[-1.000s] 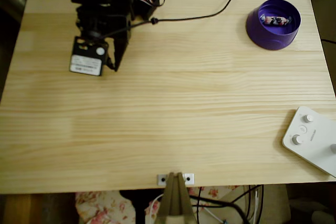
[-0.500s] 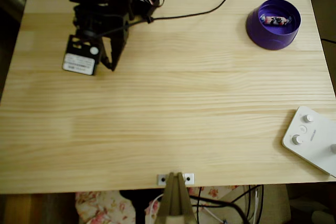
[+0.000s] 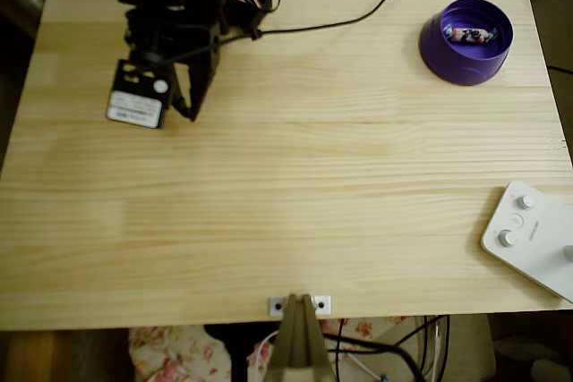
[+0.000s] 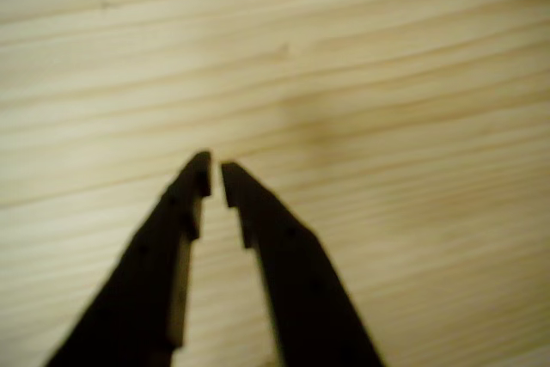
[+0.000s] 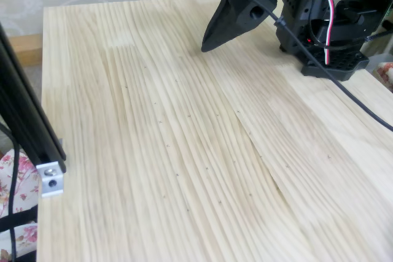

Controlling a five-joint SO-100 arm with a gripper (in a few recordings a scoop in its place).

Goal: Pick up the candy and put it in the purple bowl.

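The candy (image 3: 471,35) already lies inside the purple bowl (image 3: 466,64) near the counter's (image 3: 295,194) far right corner, so the job looks finished, with the tool (image 4: 214,180) nearly pressed together, empty, by the far left corner.

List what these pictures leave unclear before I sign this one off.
- Candy, overhead view: too small to read its wrapper.
- Purple bowl, overhead view: its wall hides part of the floor inside.
- White button box, overhead view: cut off by the right edge.
- Gripper, wrist view: blurred; the jaws stand nearly closed, nothing visible between.
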